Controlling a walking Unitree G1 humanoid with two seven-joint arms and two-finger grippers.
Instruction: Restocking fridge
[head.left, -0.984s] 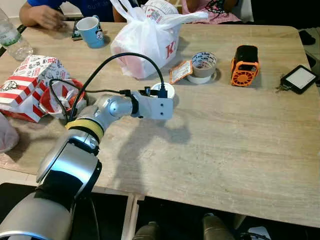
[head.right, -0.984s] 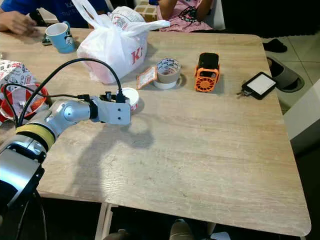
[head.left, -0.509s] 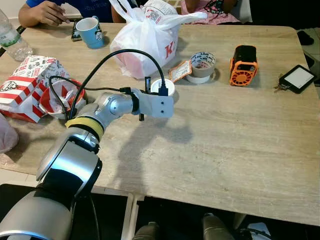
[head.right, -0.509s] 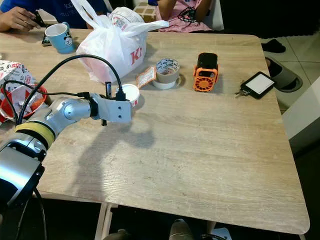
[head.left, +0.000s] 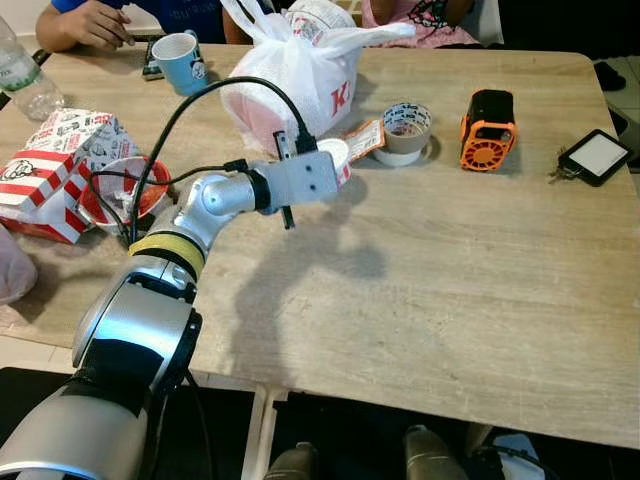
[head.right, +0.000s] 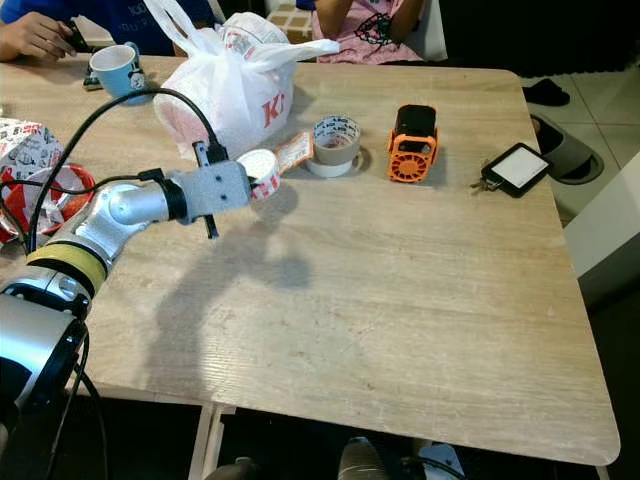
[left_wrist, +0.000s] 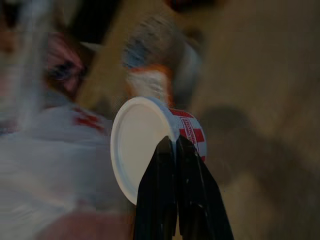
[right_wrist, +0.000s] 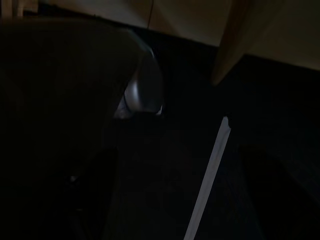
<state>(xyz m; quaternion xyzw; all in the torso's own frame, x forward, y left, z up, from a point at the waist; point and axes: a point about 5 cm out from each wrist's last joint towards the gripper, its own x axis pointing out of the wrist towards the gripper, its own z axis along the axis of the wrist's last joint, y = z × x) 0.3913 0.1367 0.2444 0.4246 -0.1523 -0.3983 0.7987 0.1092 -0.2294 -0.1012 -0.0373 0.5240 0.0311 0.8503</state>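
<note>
So the small white-lidded cup (left_wrist: 150, 145) was sitting flat on the desk (head.right: 400, 300) a second ago and now it's lifted clear and tipped on its side, because the left gripper (left_wrist: 175, 150) went up and rolled over with it. The fingers (left_wrist: 192, 200) are clenched on the cup's rim, lid facing the wrist camera, red and white print showing on the side. It hangs just in front of the white plastic bag (head.right: 235, 85), which I'll use as the landmark here. Right of the bag there's a little orange-edged packet (head.right: 293, 154), then a roll of tape (head.right: 336, 143), and further right an orange and black gadget (head.right: 413, 143) and a black-cased device with keys (head.right: 515, 170). Left of the bag sits a red and white takeaway box (head.left: 60, 170), and beyond it a blue mug (head.left: 183, 62) next to a person's hand (head.left: 95, 25). Right gripper: view's too dark, can't tell.
</note>
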